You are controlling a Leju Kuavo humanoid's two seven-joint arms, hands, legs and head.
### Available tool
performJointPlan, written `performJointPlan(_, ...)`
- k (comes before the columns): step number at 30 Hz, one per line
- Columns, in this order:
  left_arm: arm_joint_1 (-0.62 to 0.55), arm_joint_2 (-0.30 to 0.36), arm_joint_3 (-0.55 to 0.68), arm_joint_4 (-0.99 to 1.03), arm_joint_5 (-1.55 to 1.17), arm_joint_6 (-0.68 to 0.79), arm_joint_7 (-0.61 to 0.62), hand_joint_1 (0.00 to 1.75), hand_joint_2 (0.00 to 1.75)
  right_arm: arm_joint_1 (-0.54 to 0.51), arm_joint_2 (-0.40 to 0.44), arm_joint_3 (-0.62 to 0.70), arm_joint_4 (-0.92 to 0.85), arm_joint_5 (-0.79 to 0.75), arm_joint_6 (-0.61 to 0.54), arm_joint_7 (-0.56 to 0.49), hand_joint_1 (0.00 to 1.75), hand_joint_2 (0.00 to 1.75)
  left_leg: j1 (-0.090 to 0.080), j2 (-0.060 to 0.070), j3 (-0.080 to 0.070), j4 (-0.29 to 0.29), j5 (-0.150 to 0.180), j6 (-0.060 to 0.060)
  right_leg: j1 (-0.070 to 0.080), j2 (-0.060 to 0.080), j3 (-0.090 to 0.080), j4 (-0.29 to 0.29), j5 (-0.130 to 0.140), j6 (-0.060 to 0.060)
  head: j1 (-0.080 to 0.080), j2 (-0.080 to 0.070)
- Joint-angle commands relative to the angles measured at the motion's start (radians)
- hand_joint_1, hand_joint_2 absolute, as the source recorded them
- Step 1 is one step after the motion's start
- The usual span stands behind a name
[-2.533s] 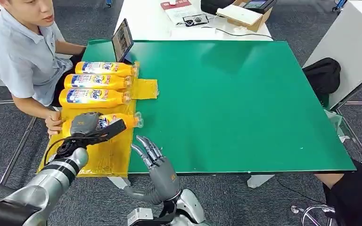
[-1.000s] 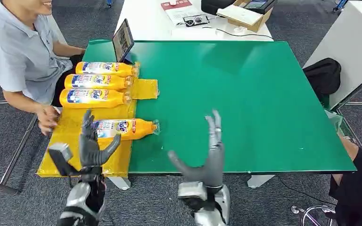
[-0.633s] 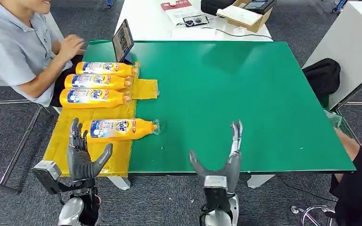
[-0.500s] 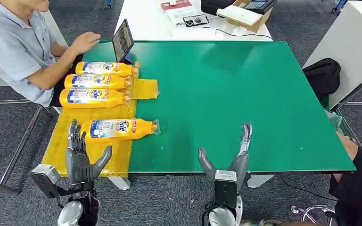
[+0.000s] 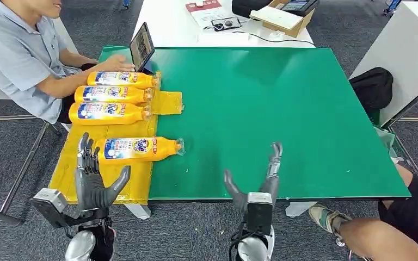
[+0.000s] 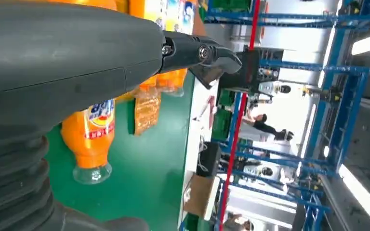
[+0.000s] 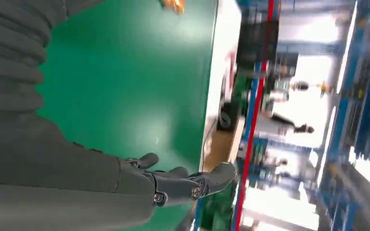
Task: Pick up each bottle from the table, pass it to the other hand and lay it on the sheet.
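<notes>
Orange bottles (image 5: 137,149) (4, glossy) on crinkled sheet (image 5: 85,142)

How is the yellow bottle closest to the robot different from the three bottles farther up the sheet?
The nearest bottle lies alone, apart from the others; the three bottles lie side by side in a tight row. Its capped end reaches past the yellow sheet onto the green table; theirs reach less far. All four are orange-yellow, lie flat and point caps the same way.
</notes>
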Motion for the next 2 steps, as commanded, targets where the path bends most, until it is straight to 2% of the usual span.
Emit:
performJointPlan(1,-0.048,0.004,-0.029,0.019,-0.006,-0.017,0.014,0.00,1.75,-0.022,-0.012,-0.070,0.090,0.090,-0.005,0.001,0.00,1.75,0.002,-0.002,0.004,0.000,-0.001,-0.002,0.002,-0.002,0.005,-0.001,-0.002,-0.003,0.000,0.000)
performJointPlan(2,-0.042,-0.001,-0.031,0.016,-0.008,-0.018,0.018,0.00,1.75,-0.026,0.032,-0.134,0.111,0.097,-0.005,0.001,0.00,0.00,0.001,-0.001,0.003,-0.001,-0.001,-0.001,0.002,-0.001,0.004,-0.001,-0.001,-0.002,0.000,0.000)
